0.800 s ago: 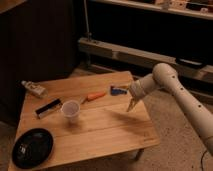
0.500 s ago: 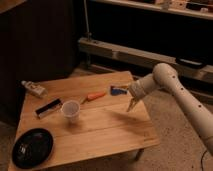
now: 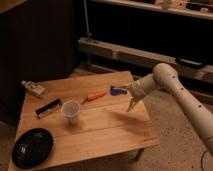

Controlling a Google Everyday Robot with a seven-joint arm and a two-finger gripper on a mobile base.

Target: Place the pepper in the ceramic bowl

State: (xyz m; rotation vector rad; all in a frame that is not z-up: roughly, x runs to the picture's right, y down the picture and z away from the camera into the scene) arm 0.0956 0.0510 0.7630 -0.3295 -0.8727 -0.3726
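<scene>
Currently: slim orange-red pepper (image 3: 95, 96) lies flat on the low wooden slatted table (image 3: 105, 132), far of centre, between the small translucent whitish plastic cup (image 3: 70, 110) and the small blue block (image 3: 118, 91), touching neither. Wide shallow glossy black ceramic bowl (image 3: 32, 147) sits at the near left corner, well apart from the pepper. Gripper (image 3: 132, 103) hangs over the table's right side, just right of the blue block, pointing down. It is wide open; no hold on the pepper. Flat black bar (image 3: 48, 107) left of cup; pale bottle (image 3: 34, 89) at far left.
</scene>
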